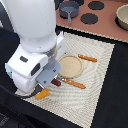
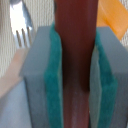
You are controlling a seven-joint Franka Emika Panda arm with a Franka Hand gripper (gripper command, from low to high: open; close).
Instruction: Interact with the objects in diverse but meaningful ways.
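- Exterior view: the claw point(image 1: 48, 84), low over the cloth point(image 1: 100, 75), carries one brown sausage point(image 1: 56, 83); one yellow bread piece point(image 1: 42, 93) lies just below it, one plate point(image 1: 69, 65) just beyond, one grey pot point(image 1: 68, 9) well apart.
- Wrist view: the pads point(image 2: 52, 80) are clamped on the sausage point(image 2: 75, 60) (a first grasp, seemingly; placing remains), one fork point(image 2: 20, 27) beside.

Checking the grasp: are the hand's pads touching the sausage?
Touching. The wrist view shows the sausage pressed between both teal pads of the hand, with no gap.
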